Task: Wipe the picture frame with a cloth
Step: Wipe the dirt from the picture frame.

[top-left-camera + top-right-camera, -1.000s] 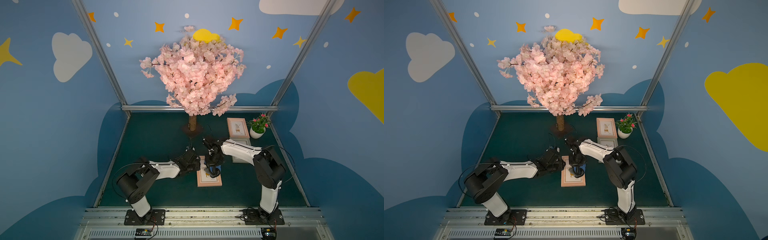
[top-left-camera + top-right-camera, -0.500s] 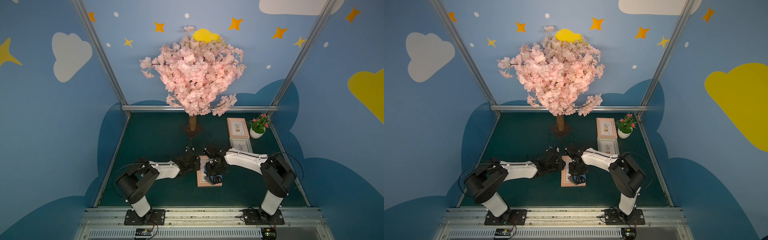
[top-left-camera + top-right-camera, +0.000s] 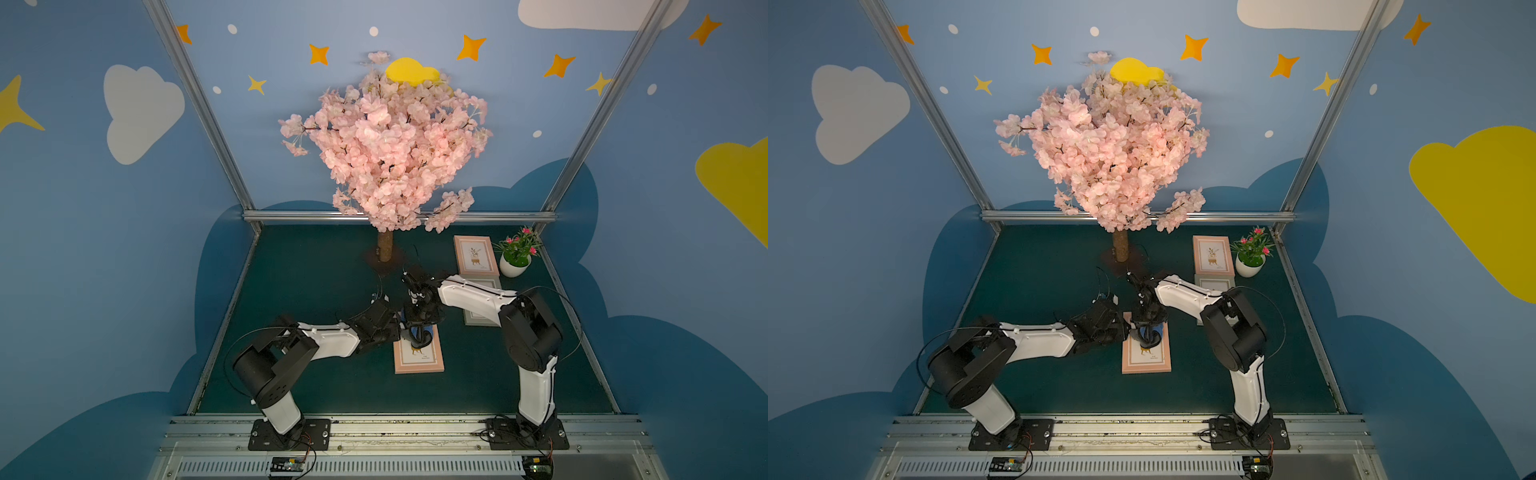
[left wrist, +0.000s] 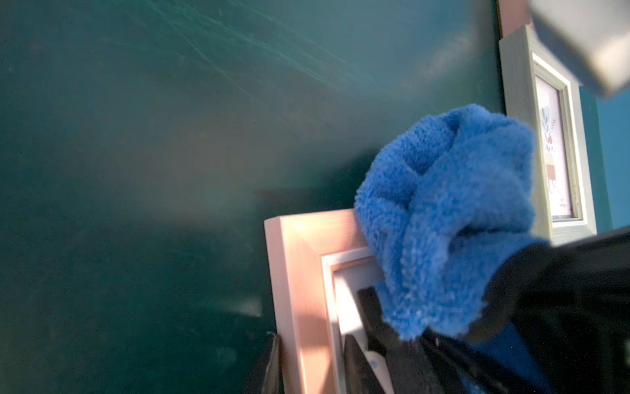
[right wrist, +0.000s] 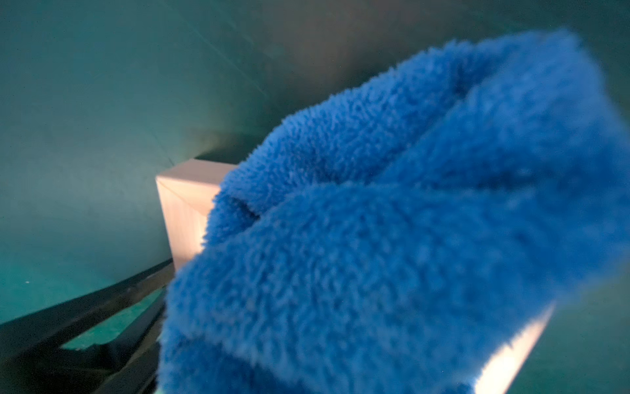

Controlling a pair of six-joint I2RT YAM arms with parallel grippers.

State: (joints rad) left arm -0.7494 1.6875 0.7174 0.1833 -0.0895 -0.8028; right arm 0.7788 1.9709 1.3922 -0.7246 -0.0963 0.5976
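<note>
**Picture frame** [image 3: 419, 361]: rectangular, with pale pink wood-grain rails and a white inner mat. It lies flat on the dark green matte desk [image 3: 311, 291].

**Left gripper** [image 4: 313, 365]: black fingers sit on either side of one long rail, clamped on it near the far corner.

**Right gripper** [image 3: 1147, 331]: closed on the cloth [image 4: 450, 218], pointing down over the frame's far end.

**Cloth:** blue, with a deep plush pile, bunched into rounded folds. Dark grey backing shows at the grip. It covers the far rail and part of the mat. Whether it presses on the glass cannot be told.

**Grey frame** [image 4: 552, 136]: wood-grain rails, lying flat nearby on the desk.
</note>
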